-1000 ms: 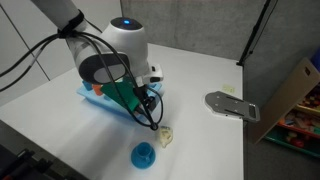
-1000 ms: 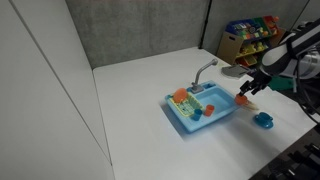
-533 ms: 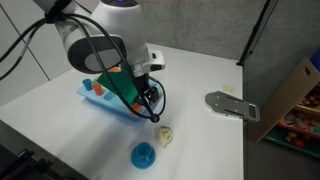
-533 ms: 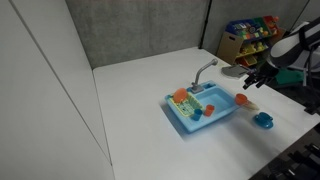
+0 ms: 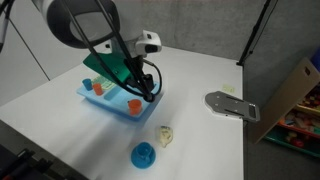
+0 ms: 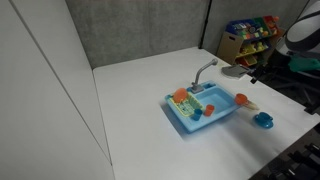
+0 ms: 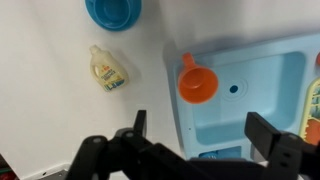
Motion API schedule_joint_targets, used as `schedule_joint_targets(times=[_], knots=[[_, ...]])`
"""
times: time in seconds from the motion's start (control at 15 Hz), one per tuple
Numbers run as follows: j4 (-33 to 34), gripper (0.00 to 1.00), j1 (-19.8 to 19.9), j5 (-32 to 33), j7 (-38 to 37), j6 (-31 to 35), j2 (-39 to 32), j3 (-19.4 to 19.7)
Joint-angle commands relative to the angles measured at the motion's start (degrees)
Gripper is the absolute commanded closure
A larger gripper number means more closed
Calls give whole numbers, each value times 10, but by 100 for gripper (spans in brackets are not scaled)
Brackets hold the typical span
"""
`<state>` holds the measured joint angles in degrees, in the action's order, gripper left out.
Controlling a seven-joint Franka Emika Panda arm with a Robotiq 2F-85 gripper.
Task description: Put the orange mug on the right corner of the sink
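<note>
Wrist view: the orange mug [image 7: 198,85] stands on the sink [image 7: 270,110] corner, at 10 o'clock of the basin.
Tool: the tool [image 7: 200,125] is spread wide and empty, above the mug.
Change: the arm has lifted clear since a second ago.
Meaning: placement looks done; only retreat remains.
</note>
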<state>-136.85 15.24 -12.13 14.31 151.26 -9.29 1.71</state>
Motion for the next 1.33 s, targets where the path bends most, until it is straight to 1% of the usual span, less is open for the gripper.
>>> schedule_joint_targets(times=[0.0,0.2,0.73,1.27], knots=[[-8,0,-28,52,-60,-75,67,34],[-4,0,-36,76,-84,-136,107,47],[-11,0,-35,92,-86,-272,226,66],[1,0,-34,163,-134,-361,322,53]])
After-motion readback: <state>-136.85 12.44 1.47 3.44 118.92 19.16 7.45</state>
